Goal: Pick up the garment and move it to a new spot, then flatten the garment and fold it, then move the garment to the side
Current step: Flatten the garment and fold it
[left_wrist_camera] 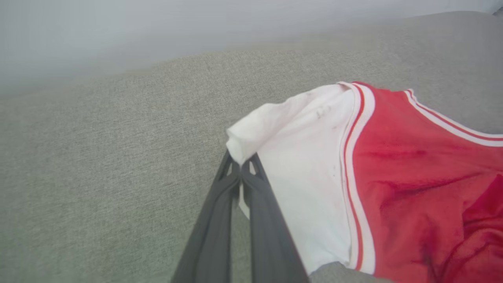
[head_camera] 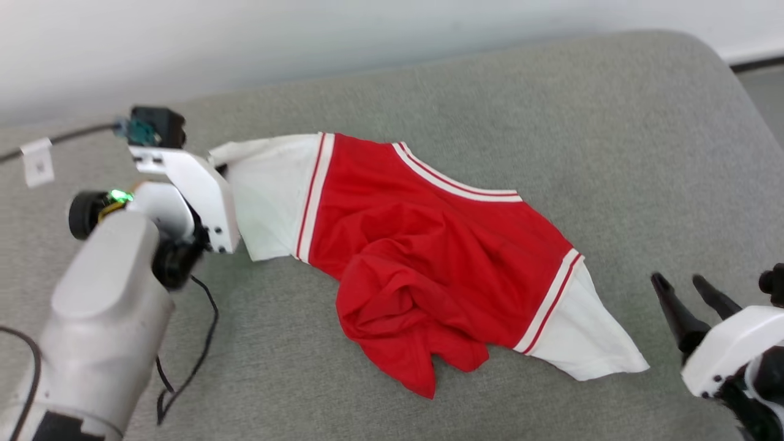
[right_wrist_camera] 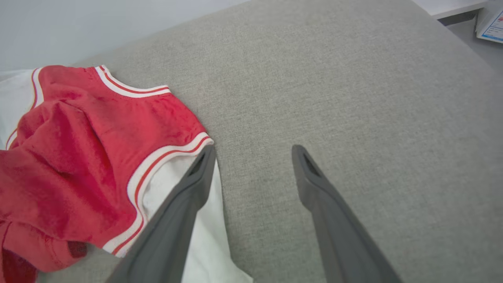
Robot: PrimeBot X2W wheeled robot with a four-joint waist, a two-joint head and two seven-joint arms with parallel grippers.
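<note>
A grey upholstered surface is spread before the robot, w/ a pale wall as bkgd. The garment lies near the middle of that surface, crumpled. Its red body is bunched into folds toward the front, and one white sleeve is stretched out to each side.

Handling, as judged: the fabric is thin, soft and very light, w/ no stiffness to be relied on. Whatever is lifted at one point will prob. be followed by a sagging, twisting remainder. It is not fragile, but some drag on the woven cover is to be expected. It is best taken at sleeve ends or hem corners, two points at once, so that it is spread rather than bunched.

L gripper: the jaws are pressed together and the tip of the L-side sleeve is pinched between them. A small fold of cloth is pushed up above the tips.

R gripper: the fingers are held wide apart, w/ nothing between them. It is poised near the R-side sleeve. From the wrist view one finger is seen across that sleeve's edge, but contact cannot be told.
</note>
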